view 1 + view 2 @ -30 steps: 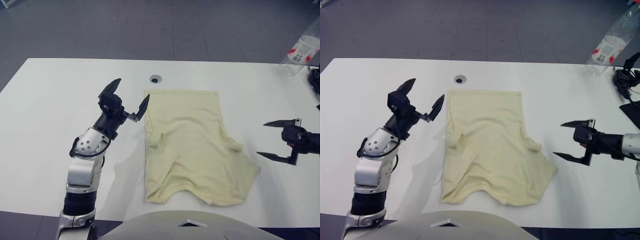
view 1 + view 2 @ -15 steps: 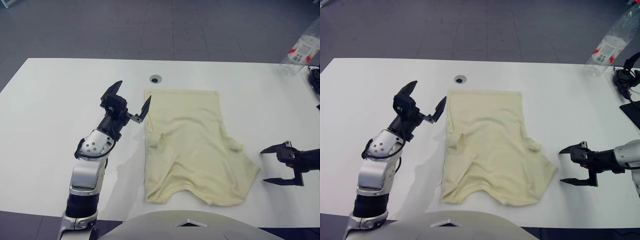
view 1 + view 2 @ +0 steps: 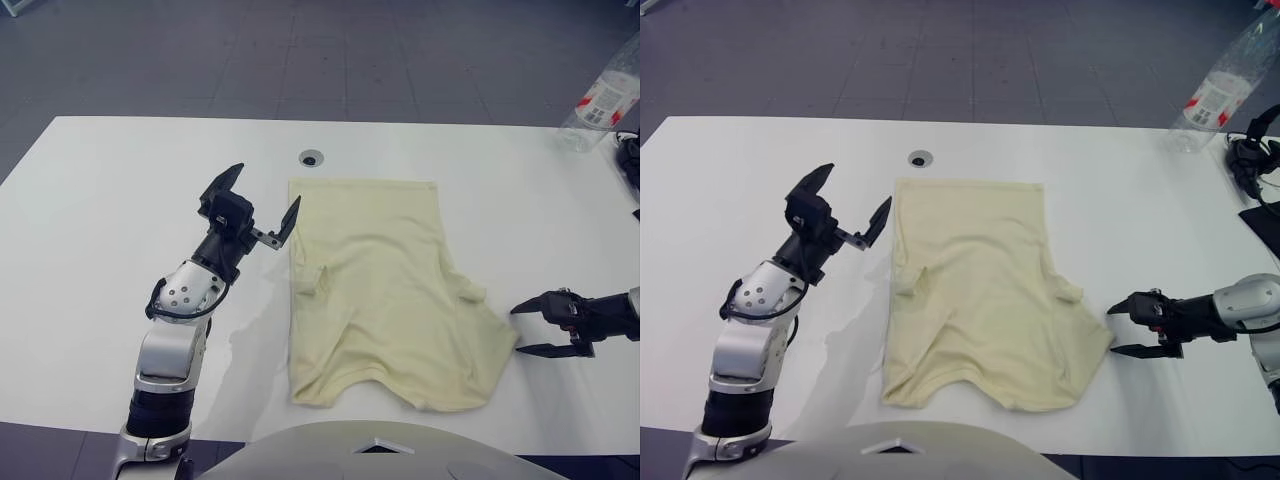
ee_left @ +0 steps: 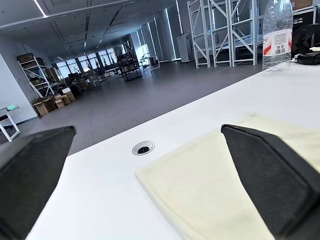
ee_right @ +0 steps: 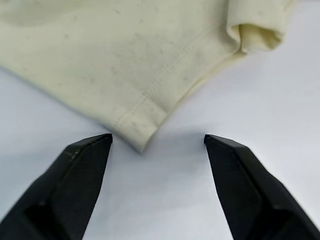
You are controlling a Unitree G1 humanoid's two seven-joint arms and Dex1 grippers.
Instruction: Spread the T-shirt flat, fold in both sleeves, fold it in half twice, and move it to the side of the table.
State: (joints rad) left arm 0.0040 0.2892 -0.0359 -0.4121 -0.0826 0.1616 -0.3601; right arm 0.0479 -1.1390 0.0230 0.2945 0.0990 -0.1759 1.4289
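Background shelving (image 4: 215,30) beyond bottle (image 4: 277,32), T-shirt (image 4: 200,185)

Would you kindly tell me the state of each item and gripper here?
T-shirt: spread out, wrinkled, not folded in half.
left gripper: open, raised beside the shirt's edge.
right gripper: open, low, straddling the shirt's corner, not gripping.
bottle: standing upright.

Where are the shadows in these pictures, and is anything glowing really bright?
Right wrist view: a soft grey shadow sits on the table beside the T-shirt corner, in front of the right gripper, its jaws open. Left eye view: the T-shirt's wrinkles make small shadows. Left wrist view: a long ceiling light glows bright overhead.
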